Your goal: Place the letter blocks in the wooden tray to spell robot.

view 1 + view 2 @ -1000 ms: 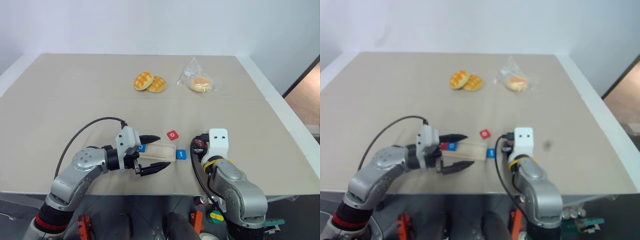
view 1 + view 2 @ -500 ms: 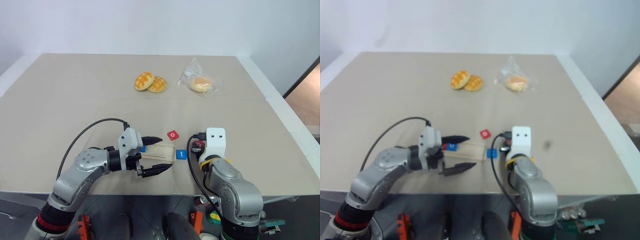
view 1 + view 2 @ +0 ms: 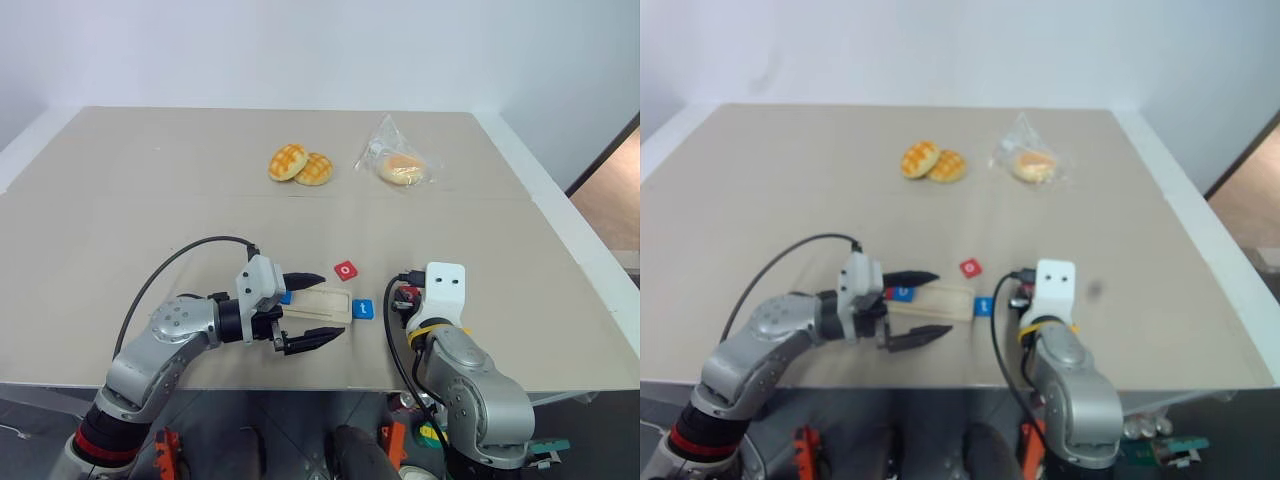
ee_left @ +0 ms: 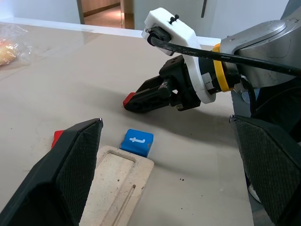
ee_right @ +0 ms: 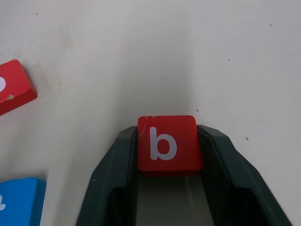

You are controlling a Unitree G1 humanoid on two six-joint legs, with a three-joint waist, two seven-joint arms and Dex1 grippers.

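On the near left of the table (image 3: 120, 200), the left tool (image 3: 312, 309) points level toward three o'clock with its two black fingers wide apart, straddling the left end of the wooden tray (image 3: 318, 304) and holding nothing. A blue letter block (image 3: 285, 296) sits at the tray's left end, partly hidden behind the upper finger; its letter cannot be read. The tray lies flat along the nine-to-three line, and its visible groove looks bare from the left wrist view.

At one o'clock from the tray's right end, and apart from it, lies a red block marked o (image 3: 345, 270), turned at an angle. Touching or just beside the tray's right end sits the blue t block (image 3: 362, 309).

Further toward three o'clock, the right tool (image 5: 169, 155) points toward twelve o'clock and slightly down, with the red b block (image 5: 167, 143) between its fingertips; the fingers (image 5: 117, 165) flank the block's two sides, touching or very nearly so, and the block sits at the table surface.

Far back at twelve o'clock rest two golden buns (image 3: 299, 164), touching, and to their right a bun in a clear bag (image 3: 398, 160).
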